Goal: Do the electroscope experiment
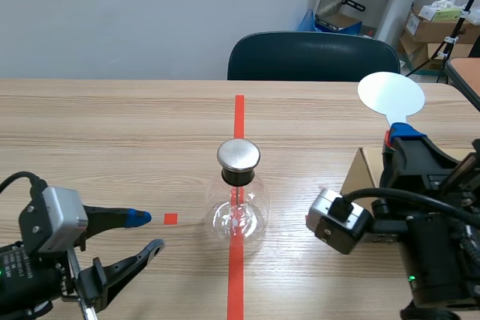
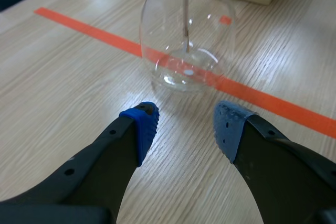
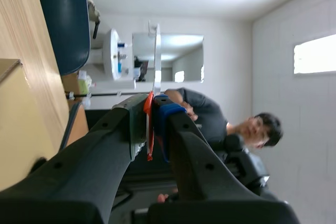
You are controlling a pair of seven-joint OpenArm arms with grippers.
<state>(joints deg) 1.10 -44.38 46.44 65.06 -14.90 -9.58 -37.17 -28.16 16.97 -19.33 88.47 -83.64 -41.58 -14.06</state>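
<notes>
Step looked like charge transfer. Electroscope (image 1: pixel 238 204), a clear glass flask with a smooth metal cap (image 1: pixel 238 155), stood mid-table. Right gripper (image 1: pixel 397 134) pinched the flat white disc (image 1: pixel 391 94) by its red stem, raised right of the flask. Left gripper (image 1: pixel 150 231) was spread and empty, left of it. Next move probably needed the disc brought onto the cap.

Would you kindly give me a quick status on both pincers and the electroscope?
Left pincer open, just short of the electroscope. Right pincer shut on the white disc, raised. Cardboard box stands apart, right of electroscope.
</notes>
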